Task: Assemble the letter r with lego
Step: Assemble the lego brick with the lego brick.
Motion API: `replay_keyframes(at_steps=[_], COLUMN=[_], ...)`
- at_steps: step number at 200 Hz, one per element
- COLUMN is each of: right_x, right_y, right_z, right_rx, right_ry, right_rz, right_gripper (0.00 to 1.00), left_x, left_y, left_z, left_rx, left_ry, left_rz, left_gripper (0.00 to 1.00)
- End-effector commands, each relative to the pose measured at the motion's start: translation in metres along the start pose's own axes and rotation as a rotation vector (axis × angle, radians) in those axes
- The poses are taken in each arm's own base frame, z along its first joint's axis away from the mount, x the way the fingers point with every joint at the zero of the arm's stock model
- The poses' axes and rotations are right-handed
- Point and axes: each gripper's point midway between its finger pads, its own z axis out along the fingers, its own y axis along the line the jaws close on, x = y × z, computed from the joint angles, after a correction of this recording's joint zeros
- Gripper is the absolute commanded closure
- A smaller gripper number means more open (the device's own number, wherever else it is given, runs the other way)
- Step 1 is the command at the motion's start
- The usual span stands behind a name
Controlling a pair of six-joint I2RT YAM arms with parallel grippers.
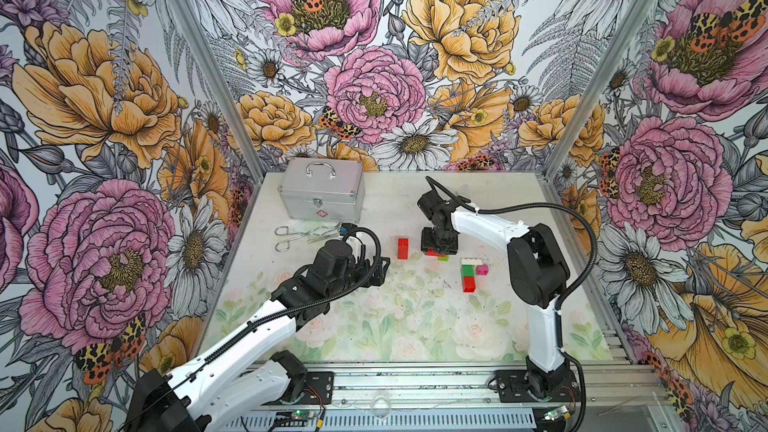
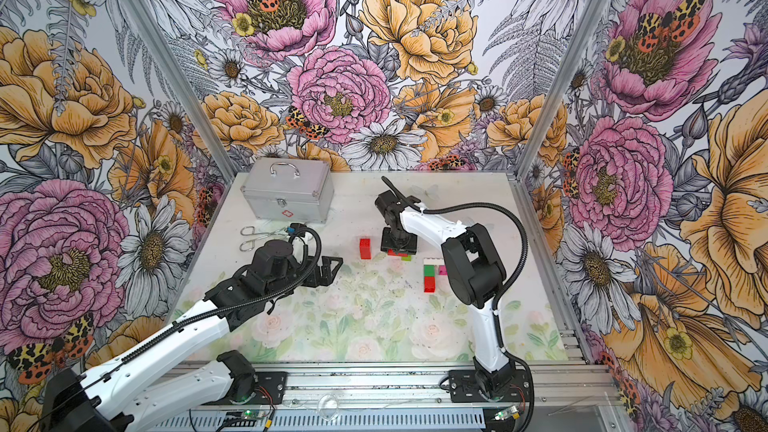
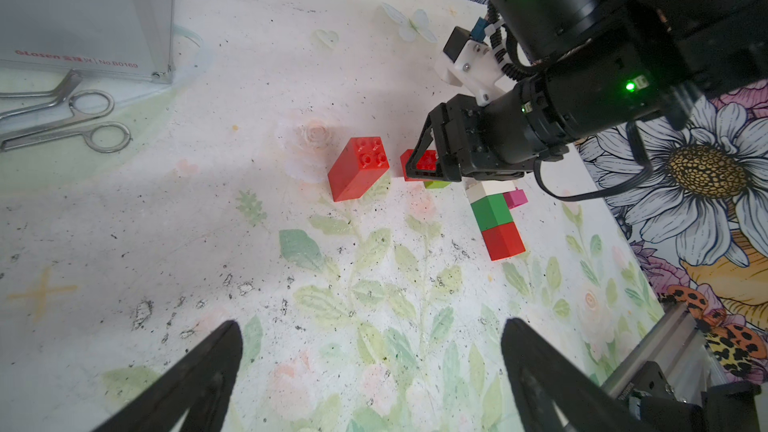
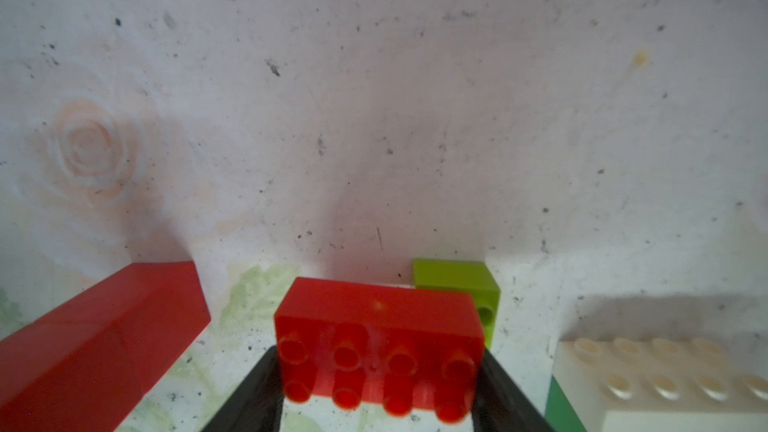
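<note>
Tall red brick (image 1: 402, 248), red studded brick (image 4: 378, 342), lime green brick (image 4: 457, 284), column of white, dark green and red bricks (image 1: 467, 271), small pink brick (image 1: 482, 270), silver case (image 1: 322, 195) with red cross mark, pale table (image 1: 374, 317) with faded roses, green leaves, black specks.

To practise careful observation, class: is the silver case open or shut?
Shut. The silver case has its lid down flush on the body, with no gap showing.

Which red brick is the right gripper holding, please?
The red brick beside the lime brick; the tall red stack stands free, and the third red brick adjoins the dark green brick.
</note>
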Motion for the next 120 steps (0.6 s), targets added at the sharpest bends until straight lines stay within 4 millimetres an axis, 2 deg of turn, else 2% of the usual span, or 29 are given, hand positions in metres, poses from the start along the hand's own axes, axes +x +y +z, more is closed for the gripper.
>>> replay_keyframes(at_steps=[1, 67, 94, 120], right_x=[0.045, 0.047, 0.047, 0.054], right_y=[-0.021, -0.009, -0.018, -0.03], right_z=[0.031, 0.033, 0.037, 0.053], right_rx=[0.092, 0.034, 0.058, 0.088], right_ry=[0.195, 0.199, 0.203, 0.243], right_rz=[-0.009, -0.002, 0.003, 0.009], right_gripper=[0.63, 0.63, 0.63, 0.64], left_x=[0.001, 0.001, 0.002, 0.002], left_y=[-0.001, -0.001, 0.0, 0.0], left_z=[0.002, 0.001, 0.002, 0.002], left_rx=[0.018, 0.017, 0.012, 0.011], left_ry=[0.001, 0.002, 0.007, 0.007], left_rz=[0.006, 0.005, 0.007, 0.003], left_gripper=[0.01, 0.01, 0.01, 0.01])
